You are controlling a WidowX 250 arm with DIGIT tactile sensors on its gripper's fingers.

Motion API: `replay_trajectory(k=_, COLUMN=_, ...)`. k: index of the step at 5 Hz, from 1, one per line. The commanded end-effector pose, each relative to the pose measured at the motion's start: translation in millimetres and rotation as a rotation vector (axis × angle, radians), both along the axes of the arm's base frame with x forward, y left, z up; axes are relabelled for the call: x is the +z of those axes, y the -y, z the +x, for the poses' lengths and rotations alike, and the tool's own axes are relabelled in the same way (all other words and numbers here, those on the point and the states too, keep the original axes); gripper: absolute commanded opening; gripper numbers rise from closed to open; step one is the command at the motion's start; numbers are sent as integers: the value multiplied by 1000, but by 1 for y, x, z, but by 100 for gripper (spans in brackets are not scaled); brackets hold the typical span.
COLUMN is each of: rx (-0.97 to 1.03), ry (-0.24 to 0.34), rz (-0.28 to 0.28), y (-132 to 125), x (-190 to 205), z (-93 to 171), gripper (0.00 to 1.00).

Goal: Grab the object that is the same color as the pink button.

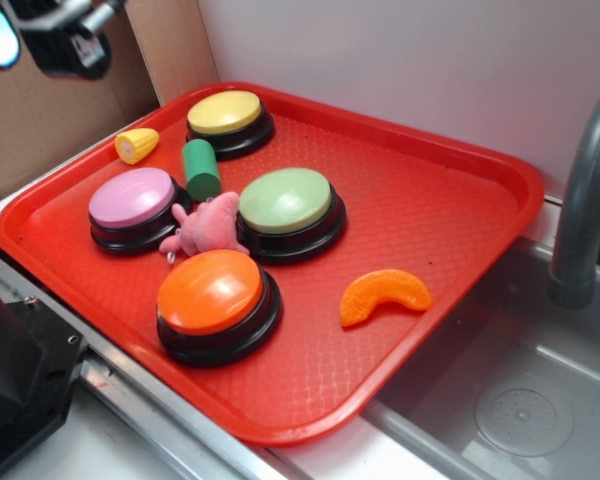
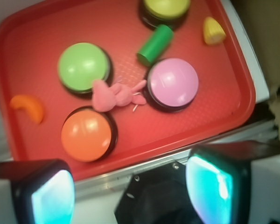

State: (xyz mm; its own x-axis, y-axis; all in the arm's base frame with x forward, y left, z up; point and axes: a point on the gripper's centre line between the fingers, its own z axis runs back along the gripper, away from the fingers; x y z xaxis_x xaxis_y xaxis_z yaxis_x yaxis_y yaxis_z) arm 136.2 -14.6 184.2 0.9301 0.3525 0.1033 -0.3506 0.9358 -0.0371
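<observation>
Pink plush pig (image 1: 208,224) lies between 3 buttons — gripper (image 2: 130,186) spread, apart.

No readable text in either view.

I am looking over both camera views and am finding no words, labels, brand marks, numbers or signs that I can read on anything.
</observation>
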Motion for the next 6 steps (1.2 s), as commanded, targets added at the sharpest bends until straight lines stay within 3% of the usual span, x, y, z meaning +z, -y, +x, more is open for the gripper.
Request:
replay_trajectory(k=1, rx=95, ry=50, rz=10, y=-3, x=-53, z=29, gripper=100)
replay_trajectory(k=4, rx=52, ry=88, rz=-15, y=-3, x=-120, z=86, gripper=100)
replay_trajectory(k=6, rx=3, ry=77, rz=-56, y=3, x=-129, z=89, gripper=100)
